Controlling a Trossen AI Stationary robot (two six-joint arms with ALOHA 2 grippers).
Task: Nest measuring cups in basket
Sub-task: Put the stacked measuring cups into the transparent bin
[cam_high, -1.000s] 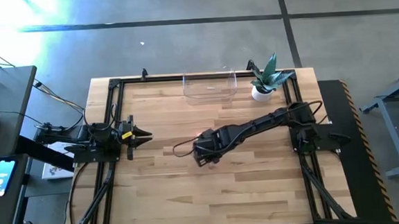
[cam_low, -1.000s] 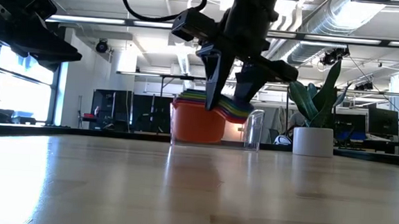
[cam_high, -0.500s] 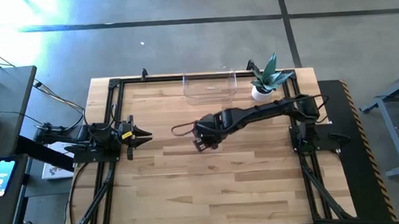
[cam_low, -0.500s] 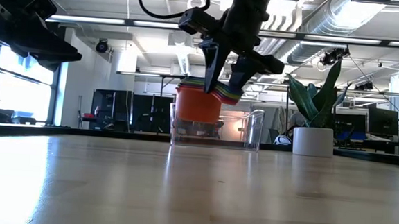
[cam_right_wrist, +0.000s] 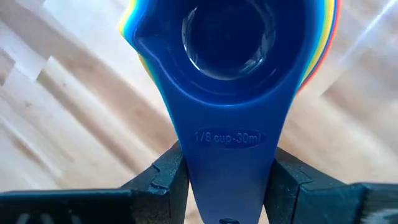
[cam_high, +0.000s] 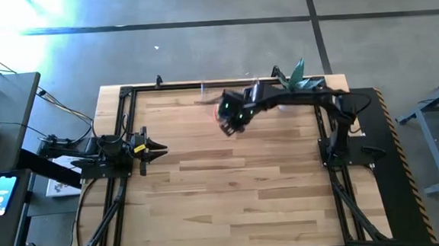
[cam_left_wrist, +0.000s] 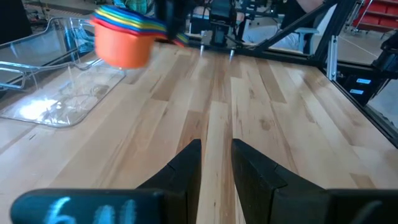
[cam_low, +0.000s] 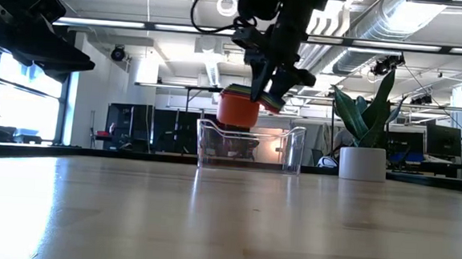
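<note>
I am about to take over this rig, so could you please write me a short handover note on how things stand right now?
Right gripper: shut on the handles of the nested measuring cups, holding the stack in the air just short of the basket at the table's far edge.
Left gripper: idle at the table's left side, holding nothing.
Done: cups nested, blue one innermost, orange outermost, and lifted.
Left: lower the stack into the basket, release, withdraw.
</note>
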